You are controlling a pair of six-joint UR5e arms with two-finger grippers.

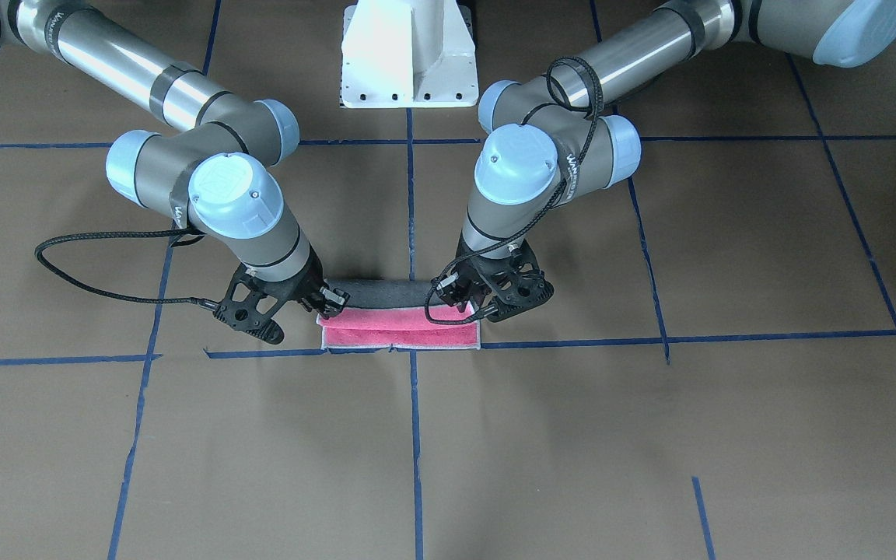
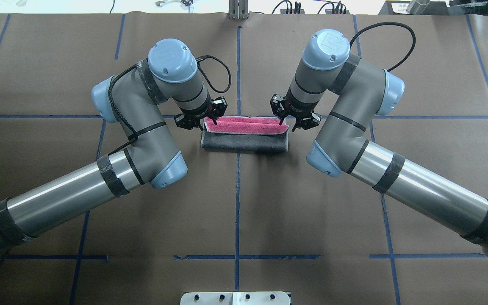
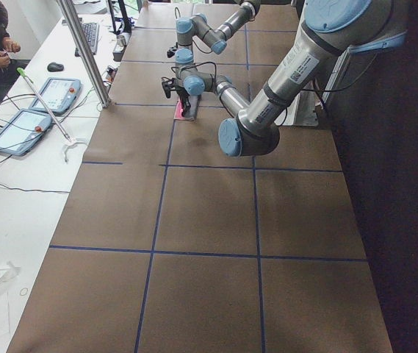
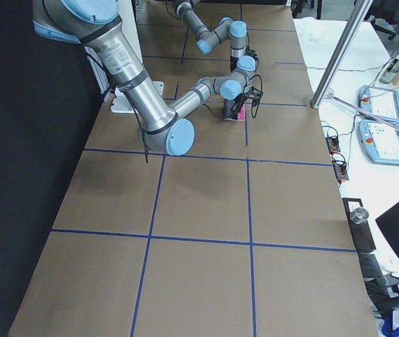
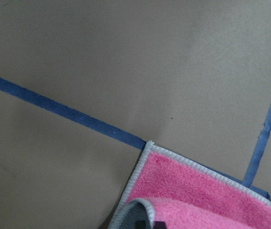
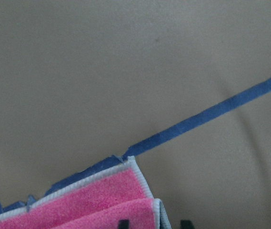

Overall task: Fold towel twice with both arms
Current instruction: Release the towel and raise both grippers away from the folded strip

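The towel (image 2: 244,125) lies at the table's middle, half rolled over. Its grey face (image 2: 244,143) curves up on the robot's side and its pink face shows beyond. My left gripper (image 2: 215,120) is opening at the towel's lifted edge at its left end. My right gripper (image 2: 281,121) is opening at the same edge at its right end. In the front-facing view the left gripper (image 1: 467,308) and right gripper (image 1: 329,306) let go of that edge over the pink strip (image 1: 401,330). The left wrist view shows the towel's pink corner (image 5: 187,187), and the right wrist view shows the other pink corner (image 6: 102,200), both flat on the table.
Brown paper with blue tape lines (image 2: 237,203) covers the table. The white base pedestal (image 1: 409,54) stands behind the towel. A person and tablets (image 3: 17,129) are at a side desk beyond the table's edge.
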